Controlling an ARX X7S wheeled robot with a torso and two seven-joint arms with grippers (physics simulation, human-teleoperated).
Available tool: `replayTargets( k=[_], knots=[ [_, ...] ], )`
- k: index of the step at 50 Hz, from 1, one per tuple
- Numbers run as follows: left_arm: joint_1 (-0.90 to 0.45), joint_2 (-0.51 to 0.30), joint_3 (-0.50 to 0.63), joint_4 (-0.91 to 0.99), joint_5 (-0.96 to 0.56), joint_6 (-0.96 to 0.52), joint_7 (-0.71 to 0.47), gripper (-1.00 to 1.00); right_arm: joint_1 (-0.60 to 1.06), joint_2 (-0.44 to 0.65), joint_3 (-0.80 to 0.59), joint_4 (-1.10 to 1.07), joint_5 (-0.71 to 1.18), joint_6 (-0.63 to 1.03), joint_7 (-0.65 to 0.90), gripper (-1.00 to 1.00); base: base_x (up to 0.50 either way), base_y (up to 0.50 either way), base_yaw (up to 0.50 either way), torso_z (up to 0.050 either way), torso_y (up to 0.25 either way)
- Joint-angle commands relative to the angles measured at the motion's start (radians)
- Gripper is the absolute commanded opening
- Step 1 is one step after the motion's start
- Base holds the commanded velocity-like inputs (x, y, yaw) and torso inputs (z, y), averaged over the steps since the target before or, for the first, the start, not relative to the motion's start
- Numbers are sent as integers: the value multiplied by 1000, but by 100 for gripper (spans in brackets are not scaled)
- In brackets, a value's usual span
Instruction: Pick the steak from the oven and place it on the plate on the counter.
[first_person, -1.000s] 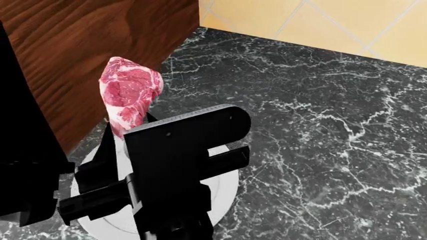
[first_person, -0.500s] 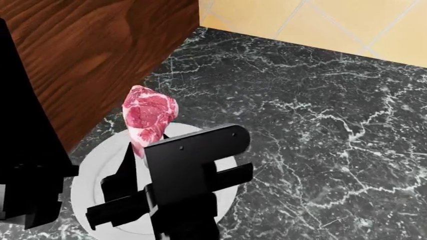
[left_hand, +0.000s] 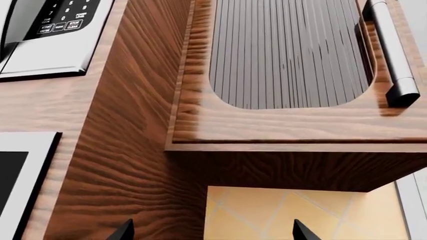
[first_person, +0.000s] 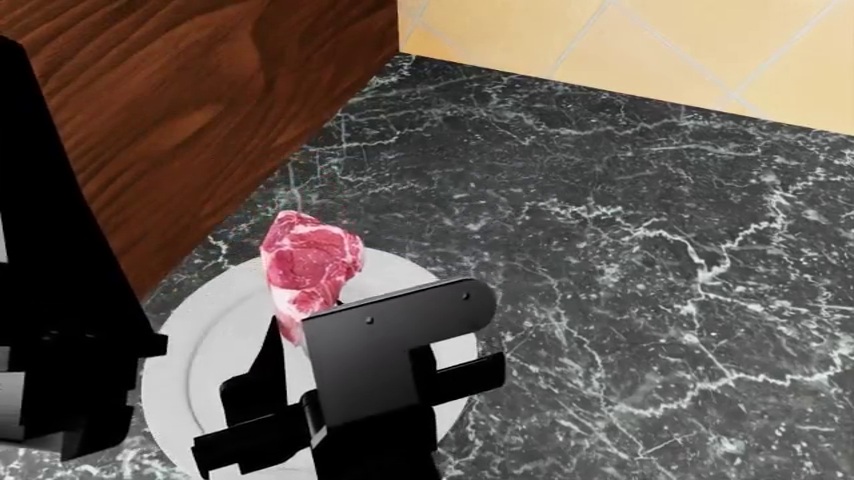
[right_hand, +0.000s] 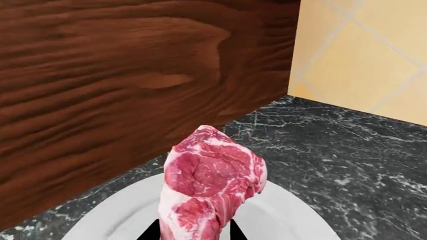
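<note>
1. The counter (first_person: 641, 260) was a dark grey-black marble slab with fine white veining. It was bounded at the head view's 10 o'clock by a reddish-brown wood-grain panel (first_person: 187, 100) and at 1 o'clock by a yellow tiled wall (first_person: 627, 40).
2. The plate (first_person: 200, 340) was round, plain white and smooth, and lay flat on the counter toward 7 o'clock of the head view, close to the foot of the wood panel. The arm covered much of it.
3. The right gripper (first_person: 300, 340) was a black, boxy, matte body rising from 6 o'clock. Its fingers were closed on the tapered lower end of the steak.
4. The steak (first_person: 311, 265) was a red-pink slab marbled and edged with white fat. It stood on end above the gripper, at its 12 o'clock, over the plate. Whether it touched the plate could not be told.
5. The right wrist view showed the steak (right_hand: 210, 192) close up, with two dark fingertips (right_hand: 152, 232) flanking its lower end and the white plate (right_hand: 287, 210) behind. The head view hid this grip.
6. The left wrist view alone showed a ribbed dark panel (left_hand: 290, 50) framed in wood, a metal bar handle (left_hand: 393, 50) and a keypad (left_hand: 57, 20). Only two dark tips of the left gripper (left_hand: 210, 232) showed, set well apart with nothing between them.
</note>
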Motion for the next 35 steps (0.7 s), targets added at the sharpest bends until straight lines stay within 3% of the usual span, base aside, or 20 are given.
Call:
replayTargets(
  k=[1,35],
  knots=[
    [8,3,0,-1,7,0,5,100,-13,-9,11,18,-42,-9,-26,-100,0,0,0,0,0],
    [27,4,-10,-6,15,1,16,100,12,-27,18,18,17,38,3,-100,0,0,0,0,1]
  ],
)
